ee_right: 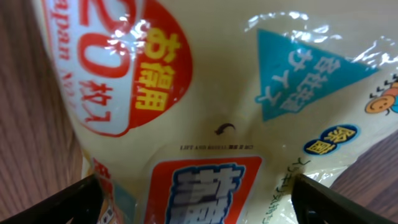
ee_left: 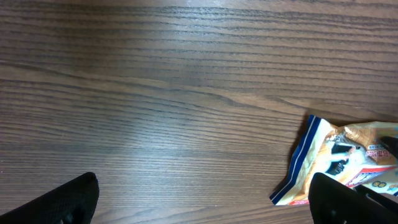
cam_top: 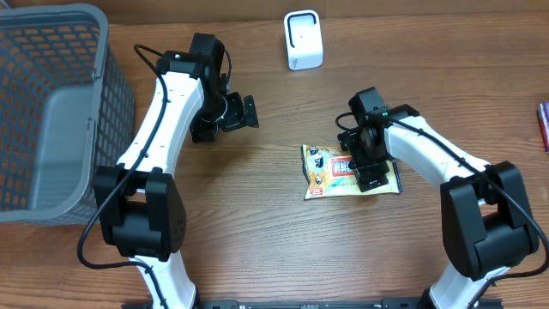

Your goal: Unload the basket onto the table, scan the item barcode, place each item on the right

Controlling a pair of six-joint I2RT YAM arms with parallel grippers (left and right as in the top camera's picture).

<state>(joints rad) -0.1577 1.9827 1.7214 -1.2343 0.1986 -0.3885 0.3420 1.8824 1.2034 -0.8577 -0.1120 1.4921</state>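
Yellow snack packet (cam_top: 324, 172) — right pincer (cam_top: 371, 178) spread above.

We are reading, on the glossy cream plastic packet (ee_right: 217, 106), a red "20" with "枚入" and yellow "お得用" inside a red circle (ee_right: 134, 68). We are making out yellow "除菌" in a blue oval (ee_right: 333, 142). The tiny black line (ee_right: 214, 148) mid-packet is proving too small to read.

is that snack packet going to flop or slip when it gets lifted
Probably floppy: the packet is a crinkled film pouch. Likely light, since it lies nearly flat. Its glossy surface, showing glare, may slip.
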